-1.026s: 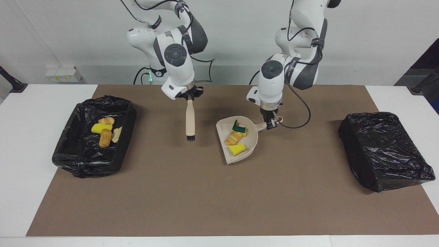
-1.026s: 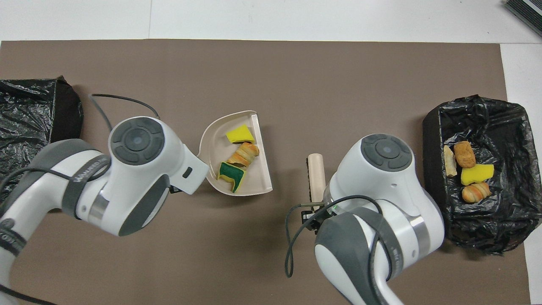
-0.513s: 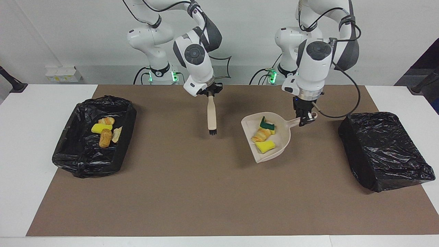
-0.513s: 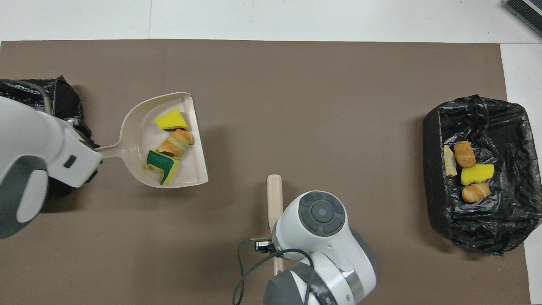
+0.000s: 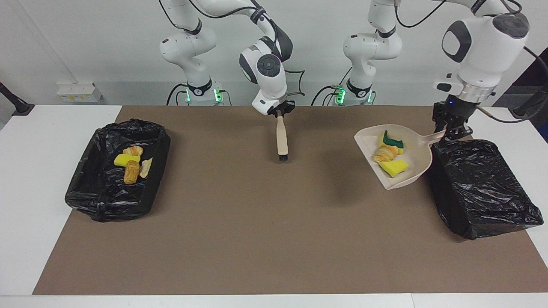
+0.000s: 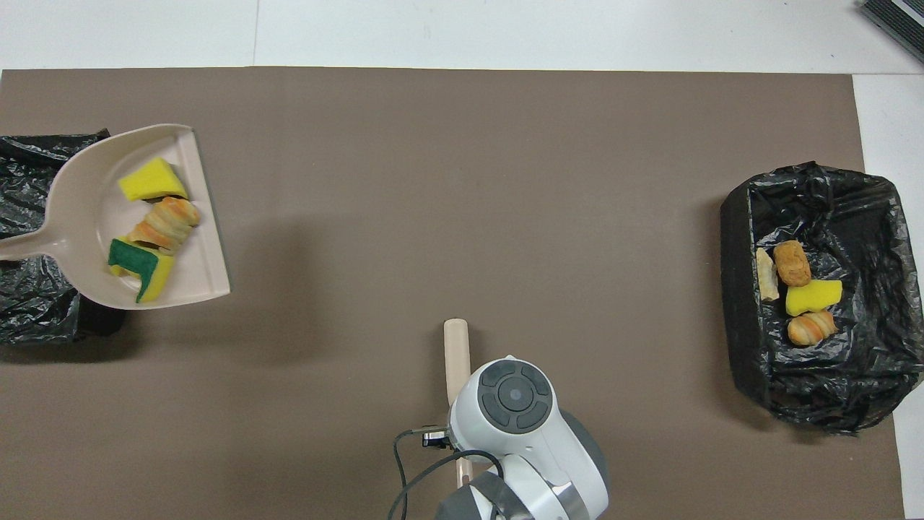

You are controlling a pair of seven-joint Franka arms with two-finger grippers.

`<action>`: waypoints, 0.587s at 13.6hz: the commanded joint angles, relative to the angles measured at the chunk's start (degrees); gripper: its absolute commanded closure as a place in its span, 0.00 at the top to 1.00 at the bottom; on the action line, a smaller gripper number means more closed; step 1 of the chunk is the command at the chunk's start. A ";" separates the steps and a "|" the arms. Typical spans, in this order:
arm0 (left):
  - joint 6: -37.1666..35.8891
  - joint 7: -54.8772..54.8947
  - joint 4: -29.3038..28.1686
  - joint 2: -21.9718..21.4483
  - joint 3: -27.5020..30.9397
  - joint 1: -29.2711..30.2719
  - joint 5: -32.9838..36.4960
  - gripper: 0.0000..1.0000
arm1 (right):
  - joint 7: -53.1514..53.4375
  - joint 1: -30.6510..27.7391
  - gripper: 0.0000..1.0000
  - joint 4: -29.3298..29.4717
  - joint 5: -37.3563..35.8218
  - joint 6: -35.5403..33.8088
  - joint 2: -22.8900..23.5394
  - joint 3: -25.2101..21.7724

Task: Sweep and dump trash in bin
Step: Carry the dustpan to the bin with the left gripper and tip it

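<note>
— How many bins do you count? — Two, both lined in black: one (image 5: 117,171) at the right arm's end; one (image 5: 481,186) at the left arm's end.

— And scraps? — Seven: three in the dustpan (image 5: 413,173), a plain yellow sponge chunk (image 5: 394,167), a green-topped one (image 5: 391,140), a striped bread piece (image 5: 385,153); four in the first bin, one yellow chunk (image 5: 125,159) and three bread pieces (image 5: 132,171).

— Tools? — One dustpan; one brush (image 5: 281,139); two arms.
</note>
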 commanded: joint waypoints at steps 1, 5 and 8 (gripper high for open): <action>-2.14 9.43 8.03 4.71 6.89 -0.01 -2.28 0.00 | -0.07 -0.23 0.00 -0.48 1.14 1.34 0.34 0.02; -3.02 24.81 20.59 15.24 10.25 7.00 -2.19 0.00 | 0.20 -0.14 0.17 -0.48 1.14 4.68 2.01 0.02; -1.10 30.45 29.05 22.55 10.16 11.50 -1.93 0.00 | -0.42 -0.14 1.00 -0.48 1.14 4.59 2.01 0.02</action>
